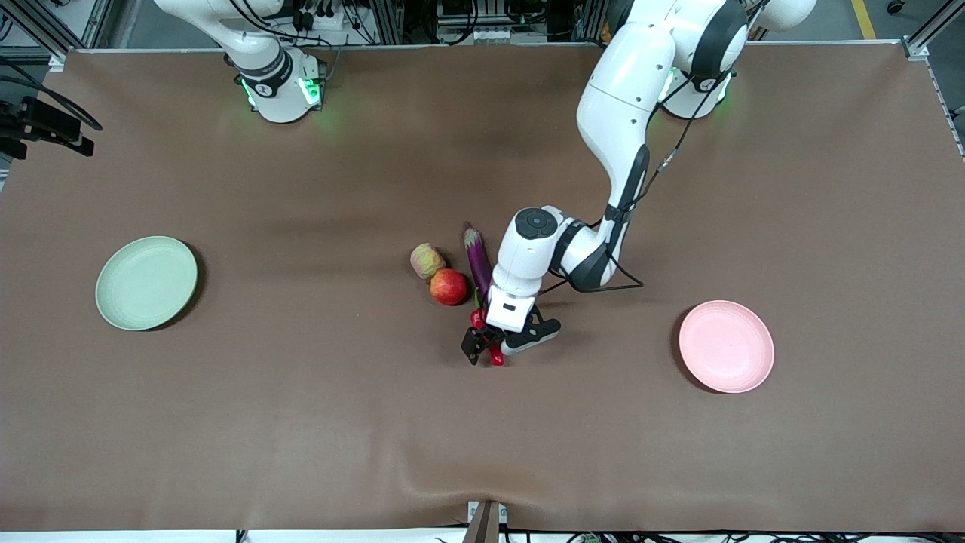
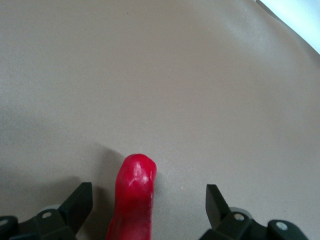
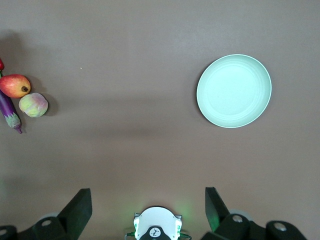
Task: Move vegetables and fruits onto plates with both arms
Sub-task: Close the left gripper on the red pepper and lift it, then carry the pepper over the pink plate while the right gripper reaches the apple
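My left gripper is open and low at the table, its fingers on either side of the red chili pepper. In the left wrist view the chili lies between the open fingers of the left gripper, untouched. The purple eggplant, the red apple and the yellow-green fruit lie close together beside the chili, farther from the front camera. The mint green plate and the pink plate hold nothing. My right gripper is open and empty, waiting high above the table.
The brown table cover lies flat around the fruits. The green plate sits toward the right arm's end, the pink plate toward the left arm's end. The right wrist view also shows the apple, the fruit and the eggplant.
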`<move>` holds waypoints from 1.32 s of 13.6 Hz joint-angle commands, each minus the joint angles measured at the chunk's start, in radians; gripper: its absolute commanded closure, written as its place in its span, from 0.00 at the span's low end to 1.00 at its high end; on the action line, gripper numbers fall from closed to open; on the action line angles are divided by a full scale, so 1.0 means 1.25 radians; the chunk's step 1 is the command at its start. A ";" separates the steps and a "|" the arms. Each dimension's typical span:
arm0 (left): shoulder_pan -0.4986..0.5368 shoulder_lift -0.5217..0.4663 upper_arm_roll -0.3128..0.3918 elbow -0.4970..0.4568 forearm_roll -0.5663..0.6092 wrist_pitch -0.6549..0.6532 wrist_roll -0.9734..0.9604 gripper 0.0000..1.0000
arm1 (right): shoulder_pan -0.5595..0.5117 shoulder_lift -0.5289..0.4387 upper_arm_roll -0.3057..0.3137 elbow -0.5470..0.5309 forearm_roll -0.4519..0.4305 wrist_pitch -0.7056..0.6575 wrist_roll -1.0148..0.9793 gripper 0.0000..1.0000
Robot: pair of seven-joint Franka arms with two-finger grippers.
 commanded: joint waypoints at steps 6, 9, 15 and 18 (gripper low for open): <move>-0.006 -0.027 0.003 -0.029 0.007 0.008 0.005 1.00 | -0.019 0.014 0.006 0.011 0.014 -0.009 -0.011 0.00; 0.015 -0.090 0.001 -0.025 -0.005 -0.074 0.004 1.00 | -0.013 0.044 0.006 0.014 0.013 -0.005 -0.014 0.00; 0.114 -0.271 -0.010 -0.031 -0.025 -0.483 0.065 1.00 | -0.003 0.152 0.009 0.019 -0.009 -0.004 -0.015 0.00; 0.221 -0.369 -0.008 -0.102 -0.016 -0.626 0.235 1.00 | 0.029 0.211 0.010 0.012 0.002 0.004 -0.004 0.00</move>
